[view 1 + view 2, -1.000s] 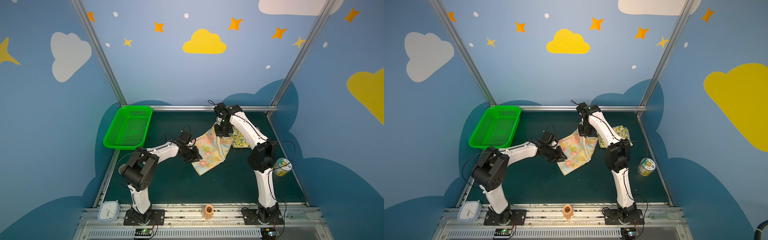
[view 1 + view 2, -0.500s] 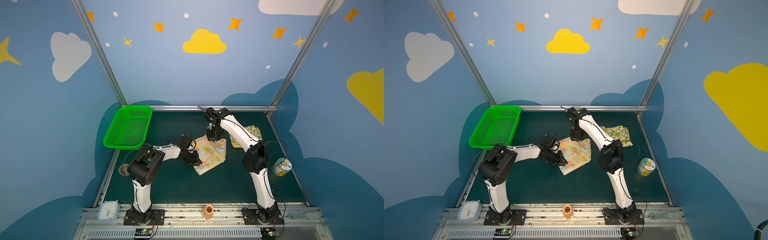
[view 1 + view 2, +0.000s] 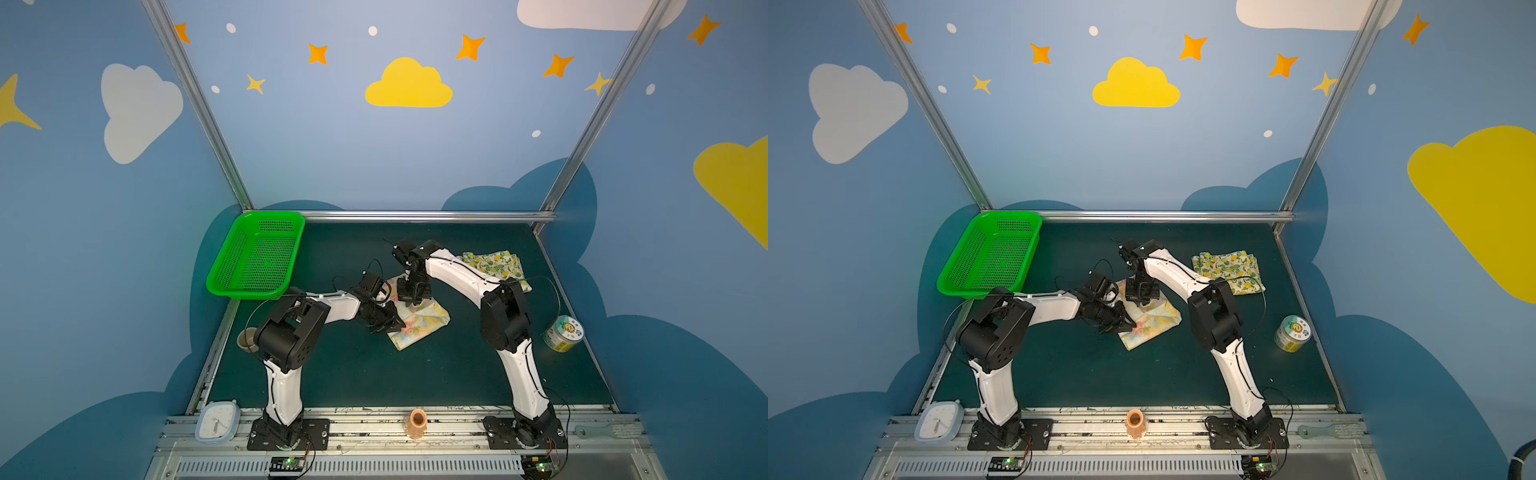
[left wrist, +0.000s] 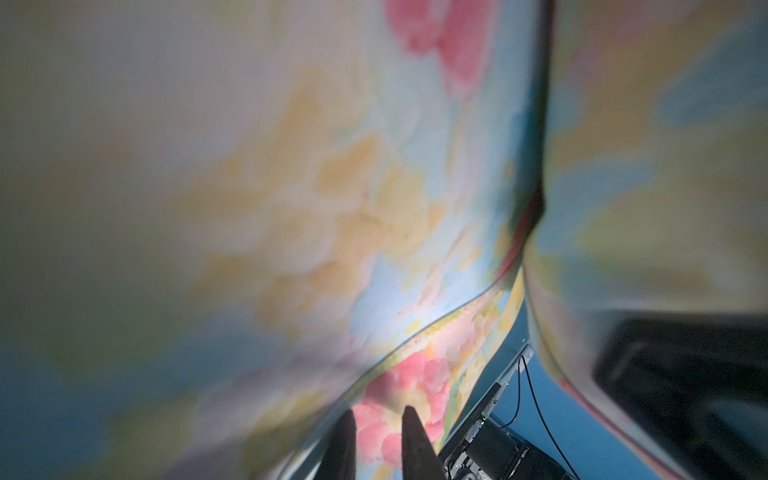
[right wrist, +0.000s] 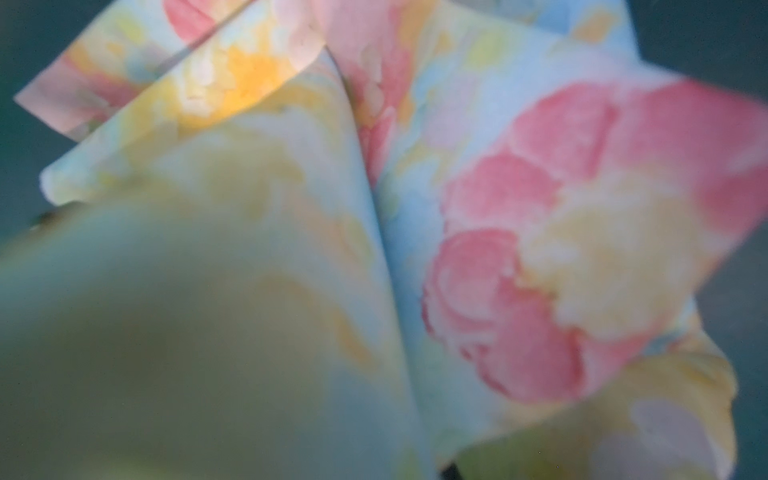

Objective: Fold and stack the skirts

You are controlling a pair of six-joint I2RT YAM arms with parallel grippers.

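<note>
The floral skirt (image 3: 422, 326) (image 3: 1152, 322), pale yellow with pink flowers, lies partly folded mid-table. My left gripper (image 3: 397, 325) (image 3: 1128, 326) sits low at its left edge. In the left wrist view its dark fingertips (image 4: 345, 436) stand almost together with flowered cloth (image 4: 395, 399) in the narrow gap, and a lifted flap (image 4: 291, 208) hangs over the camera. My right gripper (image 3: 413, 302) (image 3: 1144, 302) points down over the skirt's far part, shut on that flap. Cloth (image 5: 540, 249) fills the right wrist view and hides its fingers. The lemon skirt (image 3: 494, 266) (image 3: 1227, 270) lies folded at the back right.
A green basket (image 3: 257, 257) (image 3: 992, 253) stands at the back left. A printed tin (image 3: 563, 332) (image 3: 1292, 332) sits by the right edge and a brown cup (image 3: 247, 338) by the left edge. On the front rail are a clock (image 3: 218, 422) and an orange pot (image 3: 417, 422).
My right gripper has swung left and nearer, carrying the floral skirt's far right part over itself, so the skirt looks narrower. The lemon skirt is now uncovered. My left gripper has come down a little.
</note>
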